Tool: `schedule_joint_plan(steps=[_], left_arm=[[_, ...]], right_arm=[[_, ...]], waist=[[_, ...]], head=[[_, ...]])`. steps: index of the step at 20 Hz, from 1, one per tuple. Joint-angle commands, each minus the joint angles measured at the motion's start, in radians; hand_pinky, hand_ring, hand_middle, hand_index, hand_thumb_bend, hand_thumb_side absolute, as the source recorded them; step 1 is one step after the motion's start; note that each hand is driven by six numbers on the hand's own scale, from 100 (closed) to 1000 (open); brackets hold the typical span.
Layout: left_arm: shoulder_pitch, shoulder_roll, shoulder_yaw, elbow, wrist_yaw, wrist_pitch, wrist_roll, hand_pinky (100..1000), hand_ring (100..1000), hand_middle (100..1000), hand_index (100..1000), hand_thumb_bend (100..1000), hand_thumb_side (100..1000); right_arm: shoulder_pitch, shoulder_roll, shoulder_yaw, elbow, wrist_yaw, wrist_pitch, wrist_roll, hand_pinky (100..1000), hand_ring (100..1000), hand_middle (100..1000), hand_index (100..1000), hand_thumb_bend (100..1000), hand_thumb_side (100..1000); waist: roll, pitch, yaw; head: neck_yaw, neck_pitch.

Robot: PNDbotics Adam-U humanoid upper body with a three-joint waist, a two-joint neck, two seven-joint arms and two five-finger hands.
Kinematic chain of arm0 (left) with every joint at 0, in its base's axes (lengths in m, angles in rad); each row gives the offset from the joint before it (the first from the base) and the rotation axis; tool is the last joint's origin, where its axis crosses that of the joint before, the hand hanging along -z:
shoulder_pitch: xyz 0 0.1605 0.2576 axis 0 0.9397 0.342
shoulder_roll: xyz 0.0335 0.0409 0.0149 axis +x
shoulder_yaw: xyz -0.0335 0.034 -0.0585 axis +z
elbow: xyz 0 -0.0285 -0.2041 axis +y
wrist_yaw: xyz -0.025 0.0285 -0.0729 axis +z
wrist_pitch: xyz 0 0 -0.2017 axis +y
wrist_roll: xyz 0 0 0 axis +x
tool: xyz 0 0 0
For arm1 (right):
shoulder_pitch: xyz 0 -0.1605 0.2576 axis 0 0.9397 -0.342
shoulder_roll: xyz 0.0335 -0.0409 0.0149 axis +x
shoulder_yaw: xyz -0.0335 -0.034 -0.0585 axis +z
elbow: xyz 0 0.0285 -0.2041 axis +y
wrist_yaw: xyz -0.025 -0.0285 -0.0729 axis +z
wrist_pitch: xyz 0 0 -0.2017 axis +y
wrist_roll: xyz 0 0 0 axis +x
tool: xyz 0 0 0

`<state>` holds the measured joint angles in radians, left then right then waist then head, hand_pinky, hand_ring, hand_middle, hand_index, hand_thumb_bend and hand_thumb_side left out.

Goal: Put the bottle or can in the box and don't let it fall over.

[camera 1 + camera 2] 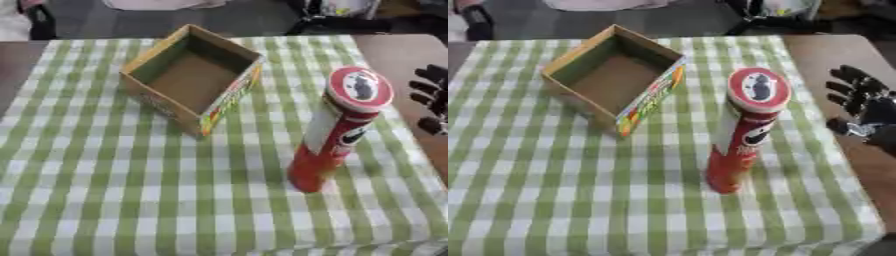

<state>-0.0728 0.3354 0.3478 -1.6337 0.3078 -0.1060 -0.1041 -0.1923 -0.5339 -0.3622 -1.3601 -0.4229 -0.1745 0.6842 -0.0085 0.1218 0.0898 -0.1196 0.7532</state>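
A tall red can [741, 132] with a red and white lid stands upright on the green checked cloth [553, 190], right of centre. An open cardboard box [614, 75] with a colourful printed side sits behind and to the left of it, with nothing inside. My right hand [859, 107] is black and hovers at the right edge over bare table, its fingers spread and relaxed, a short gap away from the can and holding nothing. My left hand does not show in either view.
Brown table [833, 50] shows beyond the cloth's right edge. Dark objects and a chair base stand on the floor past the far edge. The cloth's front edge lies near the bottom of the view.
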Motion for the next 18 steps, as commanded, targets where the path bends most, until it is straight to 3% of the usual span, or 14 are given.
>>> schedule_joint_plan(steps=[1, 18], left_arm=[[-0.007, 0.028, 0.002, -0.013, -0.002, -0.001, -0.001, 1000, 1000, 1000, 795, 197, 758], [-0.007, 0.024, -0.001, -0.013, -0.003, 0.001, -0.004, 1000, 1000, 1000, 795, 197, 760]], right_arm=[[0.004, -0.042, 0.003, -0.023, -0.007, -0.007, -0.003, 1000, 1000, 1000, 1000, 620, 100], [0.032, -0.025, 0.059, -0.082, 0.02, 0.002, -0.028, 1000, 1000, 1000, 1000, 620, 100]], waist=[[0.0, -0.015, -0.001], [0.0, -0.014, 0.003]], head=[[0.003, -0.004], [-0.003, -0.006]])
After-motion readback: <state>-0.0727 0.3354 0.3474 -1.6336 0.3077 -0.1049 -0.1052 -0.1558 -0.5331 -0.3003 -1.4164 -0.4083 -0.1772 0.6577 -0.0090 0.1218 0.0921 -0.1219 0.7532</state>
